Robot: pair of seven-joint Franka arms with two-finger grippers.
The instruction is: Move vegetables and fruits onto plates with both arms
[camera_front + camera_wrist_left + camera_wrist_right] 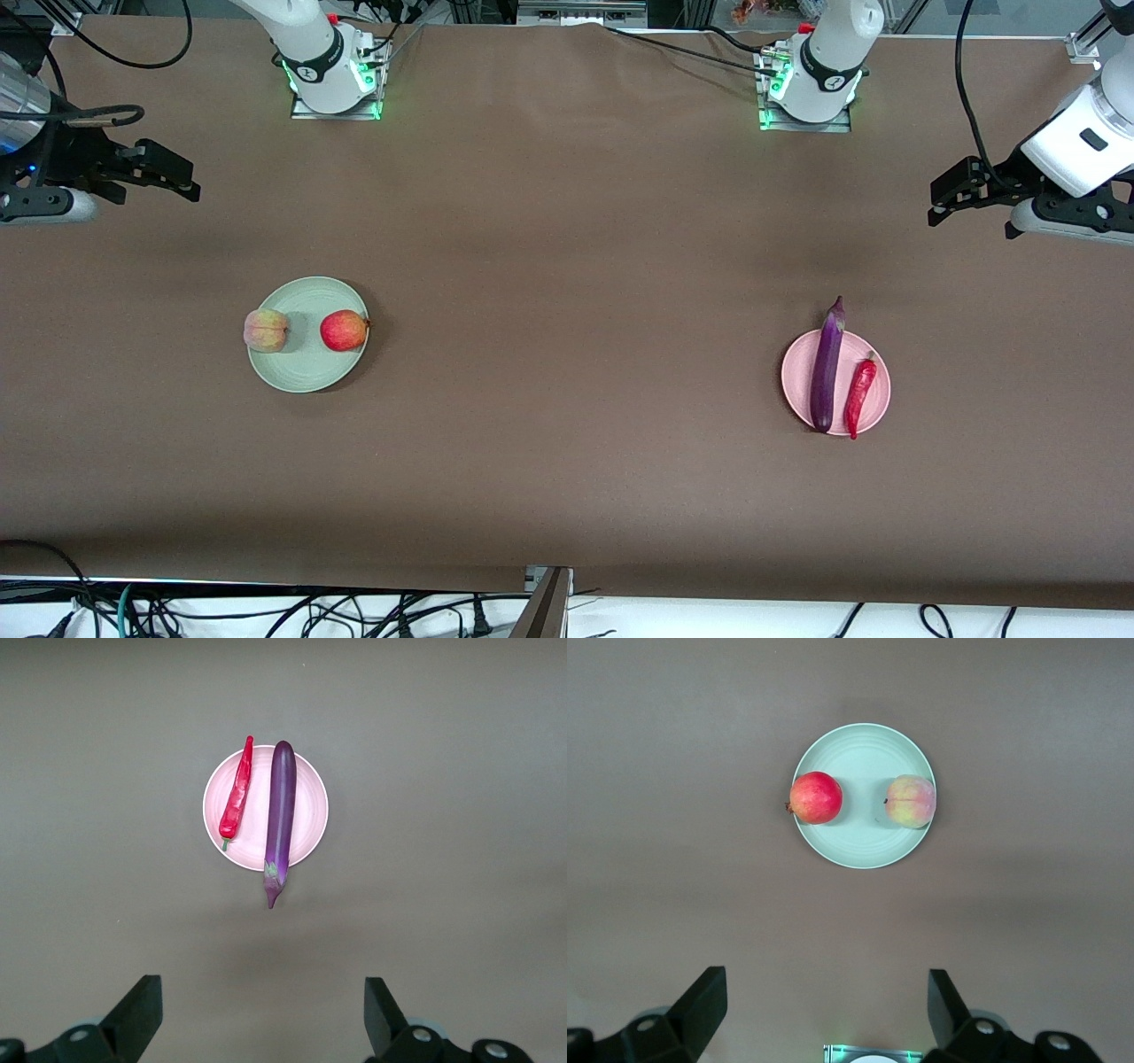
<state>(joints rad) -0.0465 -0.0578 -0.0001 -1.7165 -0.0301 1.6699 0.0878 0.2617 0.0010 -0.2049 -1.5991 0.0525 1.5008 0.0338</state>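
The pale mint green plate [306,368] holds the pink-and-yellowish peach [266,330] at its rim and the round red fruit [344,330]. The pale pink plate [802,381] holds the purple eggplant [828,368], its stem end overhanging the rim, and the red chili [859,396] beside it. My right gripper [182,177] is open and empty, high over the table at the right arm's end. My left gripper [943,202] is open and empty, high at the left arm's end. The left wrist view shows the eggplant [280,811], chili [236,797] and pink plate [306,806]; the right wrist view shows the red fruit [816,797], peach [911,802] and green plate [864,837].
The brown table [567,266] carries the two arm bases [335,84] [806,89] with green lights along its edge farthest from the front camera. Black cables [266,611] lie below the table's near edge. A metal post [545,602] stands at the near edge's middle.
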